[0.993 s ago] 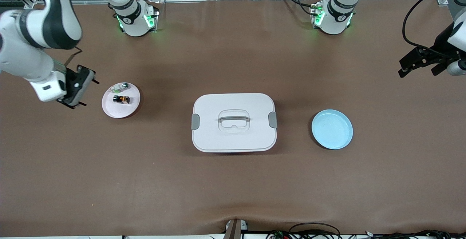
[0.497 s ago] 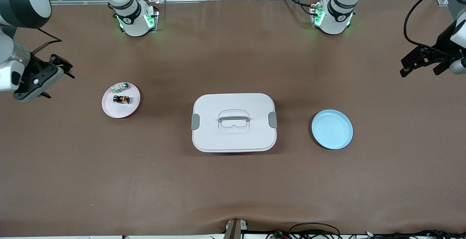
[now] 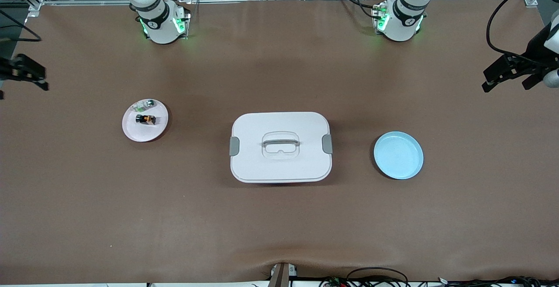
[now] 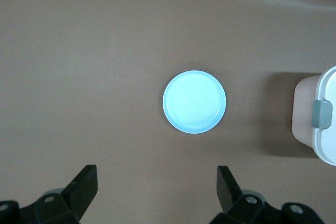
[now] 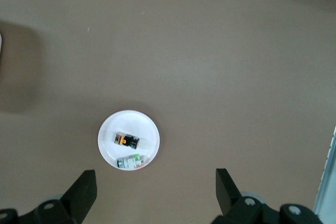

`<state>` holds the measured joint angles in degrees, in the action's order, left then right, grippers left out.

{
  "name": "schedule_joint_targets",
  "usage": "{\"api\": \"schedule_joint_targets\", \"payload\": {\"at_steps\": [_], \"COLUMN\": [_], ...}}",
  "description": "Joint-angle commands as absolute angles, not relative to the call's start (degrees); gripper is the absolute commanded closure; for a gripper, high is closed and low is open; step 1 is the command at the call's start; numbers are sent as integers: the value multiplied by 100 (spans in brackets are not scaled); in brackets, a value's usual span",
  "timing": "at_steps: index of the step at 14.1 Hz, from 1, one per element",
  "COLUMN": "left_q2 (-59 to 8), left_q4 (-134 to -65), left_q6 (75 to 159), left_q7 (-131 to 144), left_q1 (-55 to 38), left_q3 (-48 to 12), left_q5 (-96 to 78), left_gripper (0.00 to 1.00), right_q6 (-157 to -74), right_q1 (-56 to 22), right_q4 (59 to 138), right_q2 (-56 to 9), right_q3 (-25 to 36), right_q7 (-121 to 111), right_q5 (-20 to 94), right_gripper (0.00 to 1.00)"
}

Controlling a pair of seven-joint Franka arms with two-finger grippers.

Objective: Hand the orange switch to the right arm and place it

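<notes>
Two plates, one pink (image 3: 145,121) and one blue (image 3: 398,155); two small parts, the orange switch (image 3: 145,119) and a green-silver piece (image 3: 147,103); one white box (image 3: 280,147); two grippers, right (image 3: 24,73) and left (image 3: 508,70).

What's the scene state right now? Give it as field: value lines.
orange switch: lying on the pink plate, toward the right arm's end of the table
whitish-green piece: same plate, beside the switch
blue plate: bare, toward the left arm's end
white lidded box: mid-table, lid on
left gripper: open, holding nothing, up over the table's left-arm end
right gripper: open, holding nothing, up at the table's right-arm edge
</notes>
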<state>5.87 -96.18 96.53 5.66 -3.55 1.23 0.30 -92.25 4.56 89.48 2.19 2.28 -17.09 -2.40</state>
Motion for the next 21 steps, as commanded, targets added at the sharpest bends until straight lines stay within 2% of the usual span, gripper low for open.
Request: {"api": "schedule_joint_targets", "payload": {"at_steps": [1,4,14,17,21], "left_q2": [615,554,536,536,527], "left_q4": [-9370,-9369,-9352,-9352,-9360], "left_q6": [9300,9290,9176,9176,9158], "left_q7": [563,615,545,536,527], "left_q1": [-352,-395,-387,-396,-396], "left_q3": [141,123,132,132,132], "left_q5": [-26,-35,9,18,26], "left_gripper": [0,0,0,0,0], "right_q6": [-9079,-8588,-8341,-8297,-8279], "right_q1": [642,633,686,353,334], "right_q4": [8491,8315,8156,8174,8165], "right_q2": [97,97,44,9,35], "right_q3": [123,105,132,263,299], "right_q7": [-768,-202,-185,60,35], "right_q5": [-61,-1,44,-9,0], "right_gripper": [0,0,0,0,0]}}
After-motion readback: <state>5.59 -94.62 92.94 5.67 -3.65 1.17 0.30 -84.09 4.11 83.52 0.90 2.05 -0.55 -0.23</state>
